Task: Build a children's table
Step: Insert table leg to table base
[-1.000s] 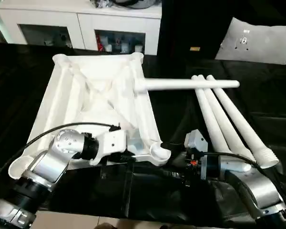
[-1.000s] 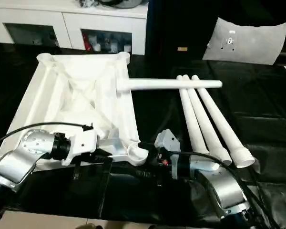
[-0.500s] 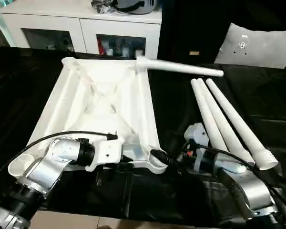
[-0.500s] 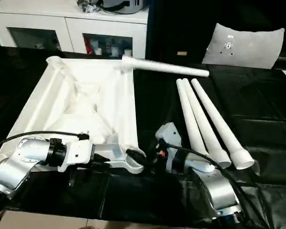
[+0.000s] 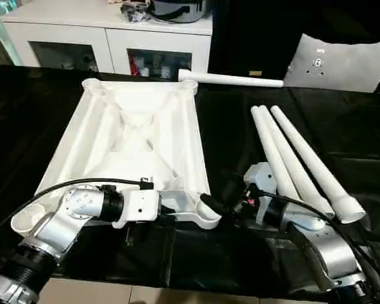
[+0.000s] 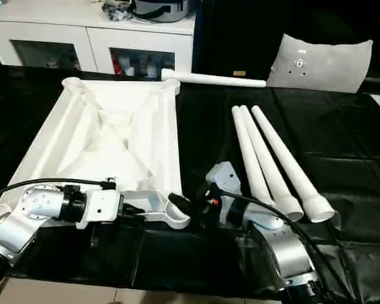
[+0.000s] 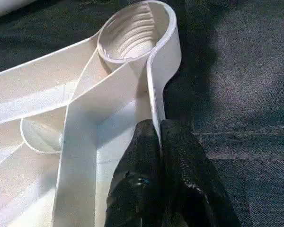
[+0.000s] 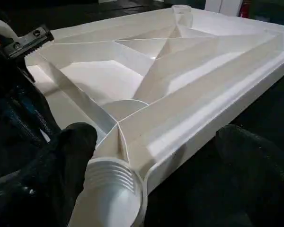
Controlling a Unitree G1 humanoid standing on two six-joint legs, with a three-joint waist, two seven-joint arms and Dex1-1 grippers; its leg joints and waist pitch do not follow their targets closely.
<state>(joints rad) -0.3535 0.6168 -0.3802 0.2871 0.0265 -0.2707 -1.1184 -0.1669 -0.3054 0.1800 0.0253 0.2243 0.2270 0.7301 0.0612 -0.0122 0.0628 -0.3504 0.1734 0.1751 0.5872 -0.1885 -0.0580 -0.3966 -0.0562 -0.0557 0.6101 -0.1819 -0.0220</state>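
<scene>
The upturned tabletop (image 5: 139, 136) lies on the black table (image 5: 240, 145); left claw (image 7: 159, 137) pinches its thin rim, right claw (image 8: 151, 170) gapes wide. Light, stiff, probably slippery plastic; ribs grip best.

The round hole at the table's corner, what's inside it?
Inside the corner hole of the white table top are screw ridges around its wall. Its bottom is out of sight.

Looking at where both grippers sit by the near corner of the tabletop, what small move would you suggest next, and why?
Probably close the right gripper on the near corner socket. Its fingers stand wide open either side of that corner, while the left gripper is already shut on the tabletop rim wall beside it. A second hold would likely steady it.
</scene>
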